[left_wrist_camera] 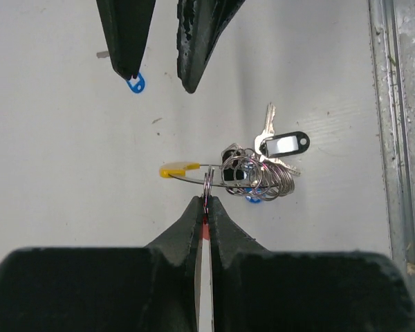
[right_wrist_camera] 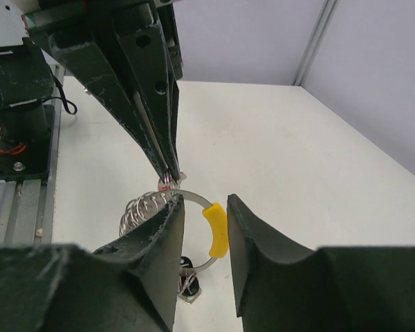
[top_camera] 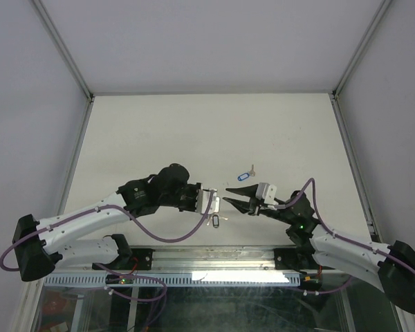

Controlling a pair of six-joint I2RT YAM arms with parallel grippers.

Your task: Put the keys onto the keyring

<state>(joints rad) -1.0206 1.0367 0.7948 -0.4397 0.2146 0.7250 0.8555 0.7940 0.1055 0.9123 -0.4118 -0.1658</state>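
Pinching keyring [right_wrist_camera: 215, 229] at its thin wire: left gripper [left_wrist_camera: 207, 202], jaws shut, red sliver between fingers [left_wrist_camera: 225, 228]. Keyring held above table [top_camera: 194, 131]. Right gripper [right_wrist_camera: 204, 205] jaws parted, short of yellow arc [left_wrist_camera: 178, 169]; no contact. Keys [left_wrist_camera: 259, 173], one with black tag [left_wrist_camera: 285, 144], bunched on ring's opposite side, hanging. Blue-tagged key [top_camera: 246, 174] lies apart on table, beyond right gripper.

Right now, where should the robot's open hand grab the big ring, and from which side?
Grab the yellow piece of the ring: it is thicker than the rest and bare, while the keys bunch further along. Come from the right, since the left end effector pinches a small loop on the thin part, and the yellow piece faces the open right end effector.
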